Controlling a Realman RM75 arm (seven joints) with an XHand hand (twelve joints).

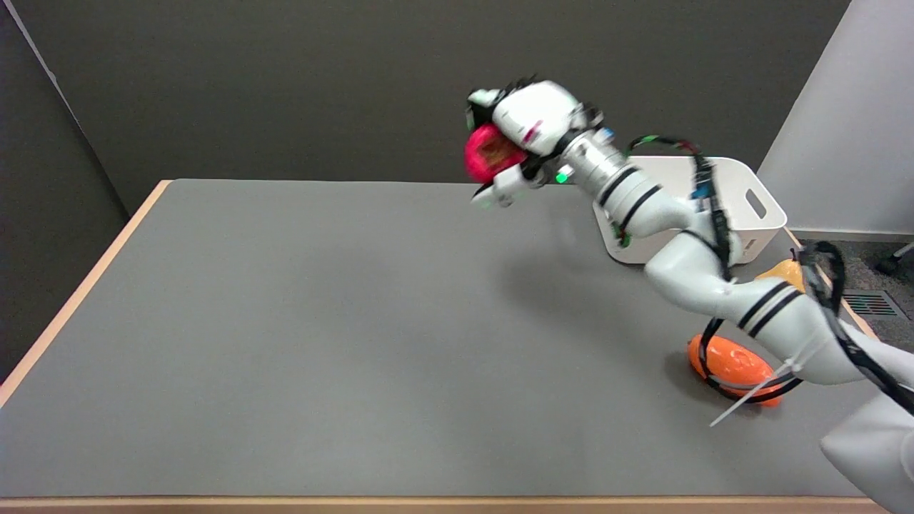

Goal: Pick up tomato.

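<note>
My right hand (525, 128) is raised high above the far side of the table and grips the red tomato (484, 154). The fingers wrap over the top of the fruit and the thumb sits beneath it. The tomato hangs well clear of the grey tabletop (321, 321), and its left side shows past the hand. The arm stretches up from the lower right.
A white bin (750, 193) stands at the back right, partly behind the arm. An orange fruit (732, 365) lies near the right edge under the arm's cables. A yellow pear (785, 271) shows only a little behind the forearm.
</note>
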